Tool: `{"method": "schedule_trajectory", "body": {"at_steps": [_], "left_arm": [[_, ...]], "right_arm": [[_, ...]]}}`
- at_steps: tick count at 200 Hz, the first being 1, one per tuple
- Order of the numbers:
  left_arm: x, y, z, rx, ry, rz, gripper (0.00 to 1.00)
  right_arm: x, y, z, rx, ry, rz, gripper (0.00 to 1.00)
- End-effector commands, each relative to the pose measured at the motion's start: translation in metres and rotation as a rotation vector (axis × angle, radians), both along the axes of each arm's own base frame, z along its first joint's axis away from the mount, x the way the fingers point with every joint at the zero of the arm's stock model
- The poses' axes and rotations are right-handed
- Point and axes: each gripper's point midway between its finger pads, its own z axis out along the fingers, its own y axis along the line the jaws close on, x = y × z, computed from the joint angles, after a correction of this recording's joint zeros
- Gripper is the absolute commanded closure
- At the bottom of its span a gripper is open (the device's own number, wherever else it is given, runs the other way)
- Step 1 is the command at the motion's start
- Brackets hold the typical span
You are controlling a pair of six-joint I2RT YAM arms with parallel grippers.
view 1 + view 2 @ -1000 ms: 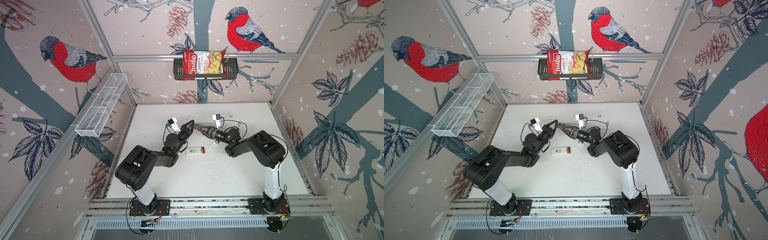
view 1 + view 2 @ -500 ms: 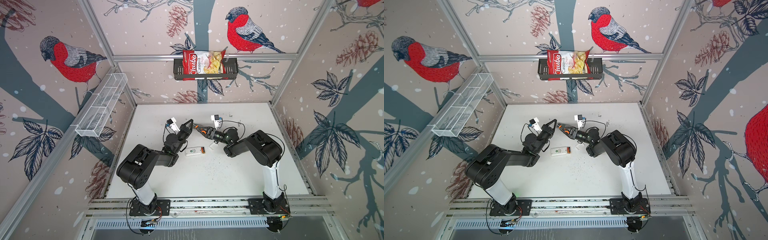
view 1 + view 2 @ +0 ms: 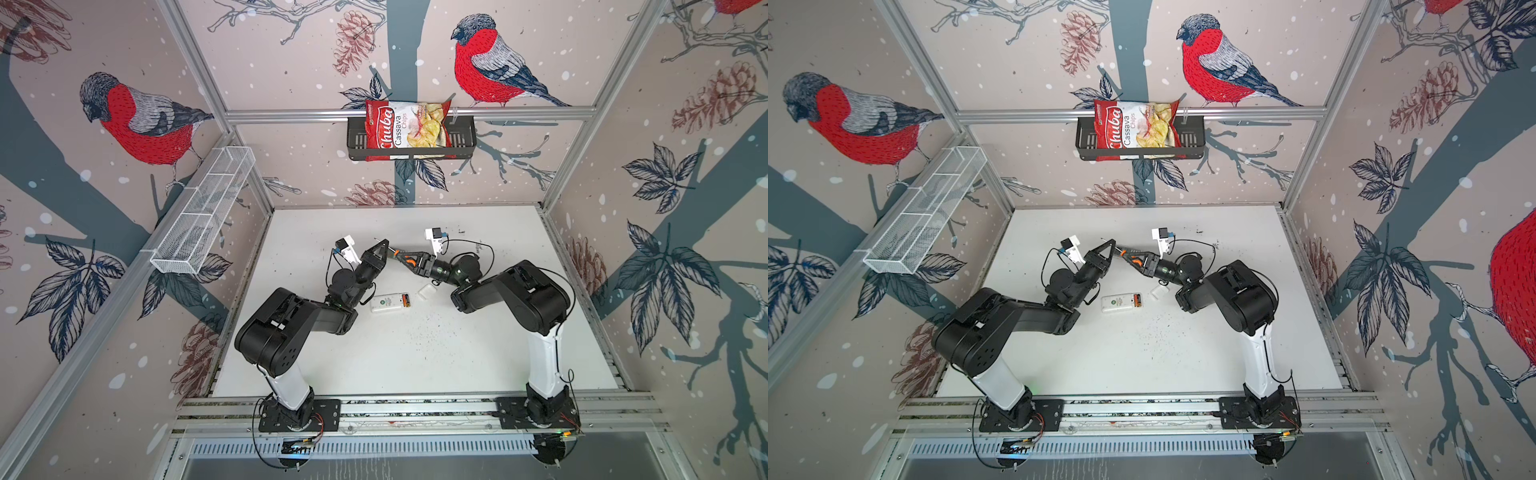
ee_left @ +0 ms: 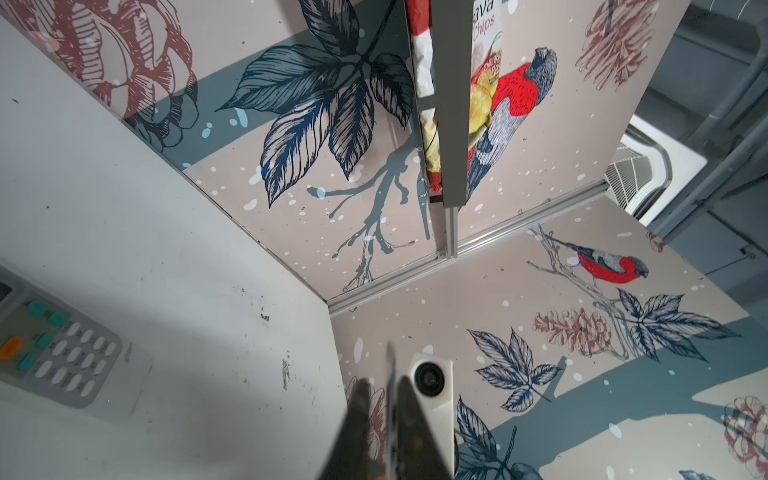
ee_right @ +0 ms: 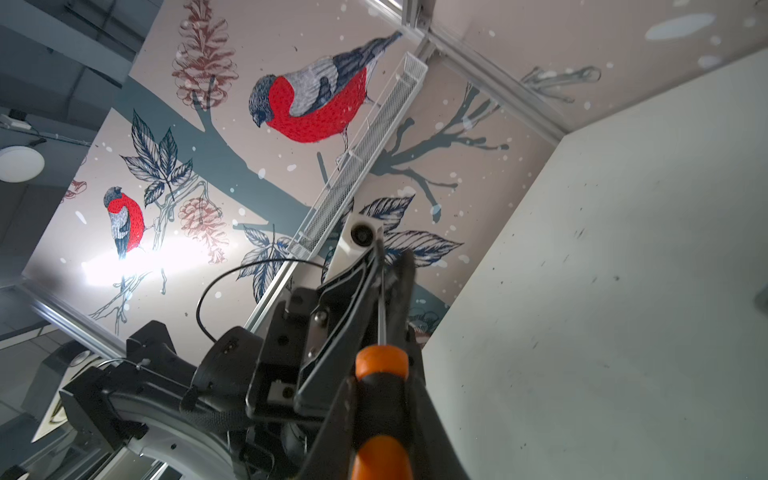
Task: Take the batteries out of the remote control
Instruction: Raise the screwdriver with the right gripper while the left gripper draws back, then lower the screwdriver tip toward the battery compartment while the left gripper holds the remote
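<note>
The white remote control (image 3: 386, 302) (image 3: 1119, 303) lies back-up on the table between the arms, its compartment open. The dark, orange-marked batteries (image 3: 405, 300) (image 3: 1137, 300) sit inside it. Both grippers hover behind it, above the table. My right gripper (image 3: 405, 258) (image 3: 1136, 259) (image 5: 384, 399) is shut on the black and orange handle of a screwdriver (image 5: 382, 361) (image 3: 399, 253). The thin shaft runs between the fingers of my left gripper (image 3: 383, 245) (image 3: 1109, 246) (image 4: 384, 382), which stands open, with a gap beside the shaft.
A small white battery cover (image 3: 427, 291) (image 3: 1158, 292) lies right of the remote control. A grey keypad remote (image 4: 54, 353) shows on the table in the left wrist view. A chips bag (image 3: 405, 129) hangs in the back-wall basket. A wire shelf (image 3: 203, 216) lines the left wall.
My right gripper has shut on the screwdriver handle. My left gripper, shut on the shaft before, has now parted its jaws. Both arms shifted only slightly.
</note>
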Motion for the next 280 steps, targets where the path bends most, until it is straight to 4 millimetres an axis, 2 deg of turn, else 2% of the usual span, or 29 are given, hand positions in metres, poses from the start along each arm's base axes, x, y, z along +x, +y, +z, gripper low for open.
{"method": "schedule_trajectory", "body": {"at_steps": [1, 35, 57, 81, 105, 139, 170, 194, 227, 280], "left_arm": [[-0.007, 0.0, 0.016, 0.085, -0.07, -0.002, 0.05], [-0.019, 0.021, 0.037, 0.198, -0.107, 0.093, 0.02], [-0.031, 0.037, 0.037, 0.271, -0.091, 0.149, 0.03], [-0.039, 0.053, 0.015, 0.361, -0.005, 0.197, 0.04], [-0.05, 0.056, -0.012, 0.457, 0.053, 0.175, 0.06], [-0.068, 0.045, -0.061, 0.732, 0.145, 0.089, 0.05], [-0.099, 0.032, -0.106, 0.956, 0.198, -0.004, 0.04], [-0.12, 0.029, -0.135, 1.091, 0.247, -0.062, 0.04], [-0.136, 0.04, -0.17, 1.249, 0.332, -0.071, 0.04], [-0.131, 0.051, -0.192, 1.355, 0.425, -0.008, 0.04]], "right_arm": [[0.002, -0.008, 0.005, -0.045, -0.058, -0.037, 1.0], [0.011, -0.03, -0.02, -0.262, -0.009, -0.063, 1.0], [0.011, -0.046, -0.036, -0.446, 0.025, -0.055, 1.0], [0.003, -0.065, -0.047, -0.677, 0.019, -0.061, 1.0], [-0.013, -0.083, -0.051, -0.776, 0.034, -0.048, 1.0], [-0.036, -0.109, -0.064, -0.948, 0.062, -0.061, 1.0], [-0.054, -0.125, -0.07, -1.065, 0.065, -0.08, 1.0], [-0.059, -0.135, -0.074, -1.121, 0.07, -0.095, 1.0], [-0.061, -0.136, -0.072, -1.13, 0.061, -0.116, 1.0], [-0.075, -0.121, -0.077, -1.139, 0.027, -0.053, 1.0]]}}
